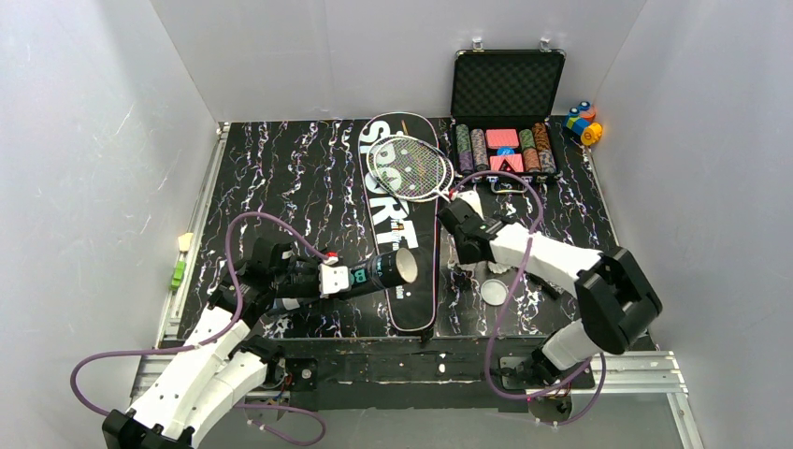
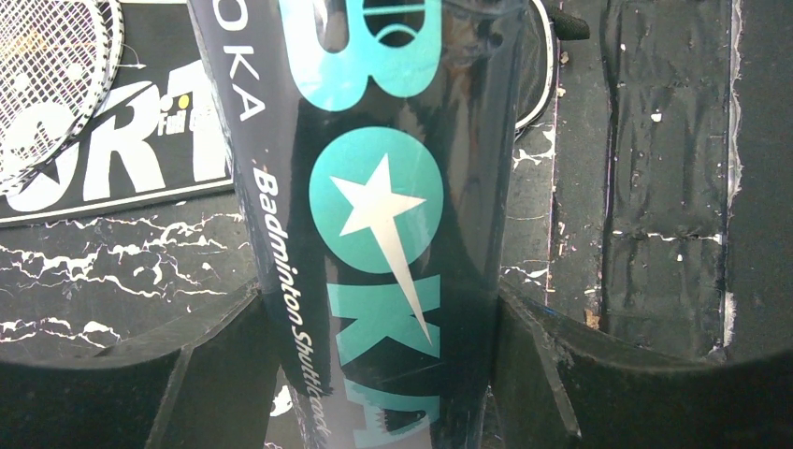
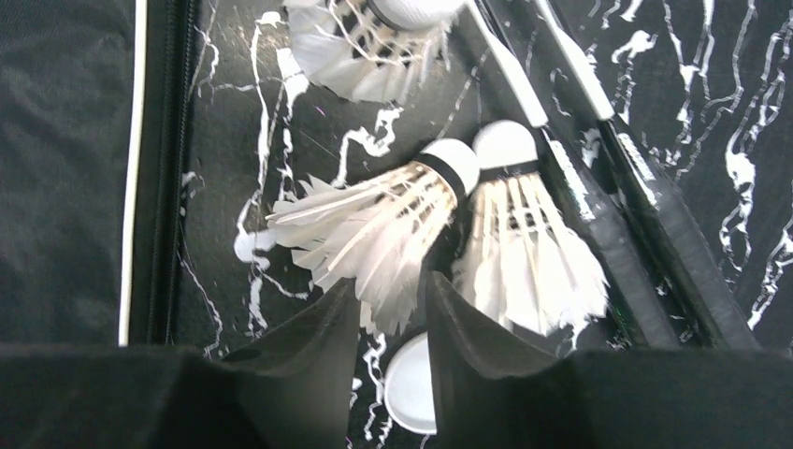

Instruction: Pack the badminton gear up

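Observation:
My left gripper [image 1: 332, 278] is shut on the long black tube [image 2: 393, 215], which it holds level over the black "SPORT" bag [image 1: 397, 234] with its open end [image 1: 407, 267] facing right. Two rackets [image 1: 411, 166] lie across the top of the bag; their handles [image 3: 645, 215] run past my right gripper. My right gripper [image 3: 393, 309] points down with its fingers pinching the feather skirt of a white shuttlecock [image 3: 374, 224]. A second shuttlecock [image 3: 528, 253] lies against it and a third [image 3: 374, 47] lies farther off. The round white lid [image 1: 494, 292] is on the table just behind the fingers.
An open black case of poker chips [image 1: 505, 112] stands at the back right, with small coloured blocks [image 1: 583, 122] beside it. Small yellow and green pieces [image 1: 180, 262] sit on the left rail. Grey walls close in three sides of the marbled table [image 1: 281, 168].

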Available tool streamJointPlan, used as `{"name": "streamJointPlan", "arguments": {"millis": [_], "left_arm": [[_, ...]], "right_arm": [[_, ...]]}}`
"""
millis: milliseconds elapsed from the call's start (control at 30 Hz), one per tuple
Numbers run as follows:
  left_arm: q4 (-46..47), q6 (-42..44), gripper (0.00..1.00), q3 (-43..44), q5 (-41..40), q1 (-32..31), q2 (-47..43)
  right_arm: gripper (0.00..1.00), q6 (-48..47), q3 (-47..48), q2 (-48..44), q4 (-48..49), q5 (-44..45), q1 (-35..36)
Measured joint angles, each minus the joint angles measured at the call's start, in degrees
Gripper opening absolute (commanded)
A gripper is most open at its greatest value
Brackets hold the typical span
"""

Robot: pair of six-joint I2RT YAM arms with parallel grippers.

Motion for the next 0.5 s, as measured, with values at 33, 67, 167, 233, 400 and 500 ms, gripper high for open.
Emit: {"name": "streamJointPlan", "arguments": {"millis": [33,67,167,233,400,500], "left_arm": [[0.02,0.0,0.16,0.0,0.0,0.0,0.0],[0.02,0.0,0.16,0.0,0.0,0.0,0.0],[0.02,-0.11,0.16,0.0,0.0,0.0,0.0],[0.02,-0.28,0.16,0.0,0.0,0.0,0.0],[0.07,-0.5,0.16,0.0,0.0,0.0,0.0],[0.17,-0.72,0.16,0.0,0.0,0.0,0.0]], "right_arm": [[0.33,0.02,0.72,1.29,0.15,0.04,0.0],[0.29,-0.02,1.36,2.84,0.5,0.02,0.0],[0.2,0.13,1.9,5.29,0.79,-0.02,0.02],[0.16,0.09,1.9,5.42,0.66,0.02,0.04],[0.1,0.2,1.9,3.08,0.63,0.09,0.48],[0.04,0.22,2.19,0.09,-0.31,0.24,1.81]]}}
